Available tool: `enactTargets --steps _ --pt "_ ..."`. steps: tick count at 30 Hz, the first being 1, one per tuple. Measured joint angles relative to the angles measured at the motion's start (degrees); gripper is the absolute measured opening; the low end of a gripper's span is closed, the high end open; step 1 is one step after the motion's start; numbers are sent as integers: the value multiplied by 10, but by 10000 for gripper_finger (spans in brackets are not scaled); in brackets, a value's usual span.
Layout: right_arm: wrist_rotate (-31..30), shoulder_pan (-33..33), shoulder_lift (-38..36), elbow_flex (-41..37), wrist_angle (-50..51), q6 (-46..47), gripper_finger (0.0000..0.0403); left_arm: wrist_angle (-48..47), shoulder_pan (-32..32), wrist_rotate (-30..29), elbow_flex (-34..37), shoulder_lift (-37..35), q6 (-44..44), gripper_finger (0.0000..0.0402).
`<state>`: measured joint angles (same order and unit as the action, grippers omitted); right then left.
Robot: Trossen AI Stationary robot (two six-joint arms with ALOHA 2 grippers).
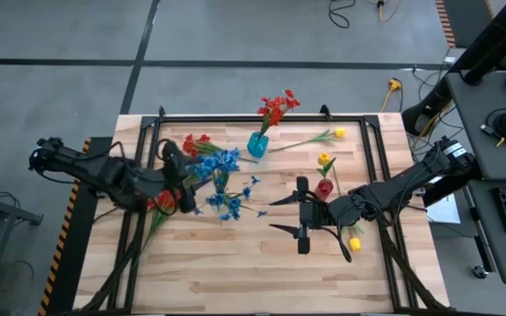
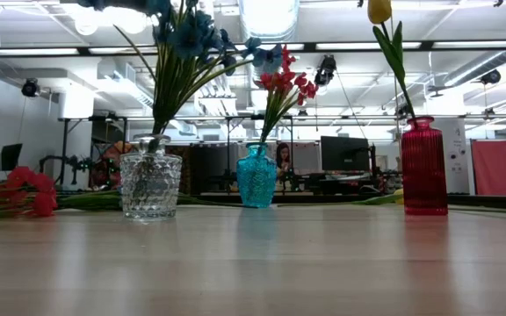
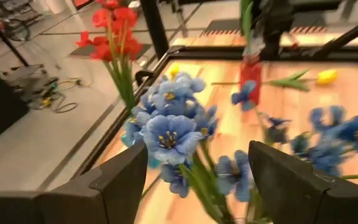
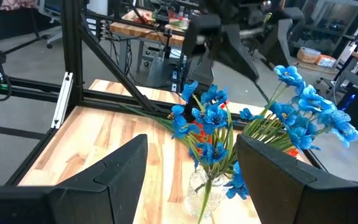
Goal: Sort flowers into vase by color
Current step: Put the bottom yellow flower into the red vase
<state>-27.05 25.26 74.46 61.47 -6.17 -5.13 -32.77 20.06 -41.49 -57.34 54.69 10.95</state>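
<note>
A clear vase [image 2: 150, 184] holds a bunch of blue flowers [image 1: 216, 163]. My left gripper [image 3: 197, 155] hangs open just left of and above that bunch; the blue heads [image 3: 169, 134] show between its fingers, untouched as far as I can see. A teal vase [image 1: 257, 144] holds red flowers [image 1: 277, 107], and a red vase [image 2: 423, 167] holds one yellow flower [image 1: 324, 160]. More red flowers [image 1: 196, 142] lie flat on the table. My right gripper [image 1: 286, 215] waits open at mid-table, pointing toward the clear vase [image 4: 204, 190].
Loose yellow flowers [image 1: 354, 243] lie at the far right [image 1: 339, 132] and under my right arm. Another red flower [image 1: 162, 202] lies under my left arm. A black frame [image 1: 235, 117] runs round the table. The near half of the tabletop [image 1: 235, 272] is bare wood.
</note>
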Motion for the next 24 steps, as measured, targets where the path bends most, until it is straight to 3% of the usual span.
enactTargets --steps 7,13,18,24 --pt "0 0 -2 11 61 92 238 1 87 -6 2 -14 56 261" --pt "1 4 -2 73 304 296 238 1 175 -119 2 2 82 261" --pt "29 28 2 104 495 495 238 0 210 -184 2 5 78 261" --pt "94 68 6 106 603 678 238 -13 213 -212 2 0 70 261"
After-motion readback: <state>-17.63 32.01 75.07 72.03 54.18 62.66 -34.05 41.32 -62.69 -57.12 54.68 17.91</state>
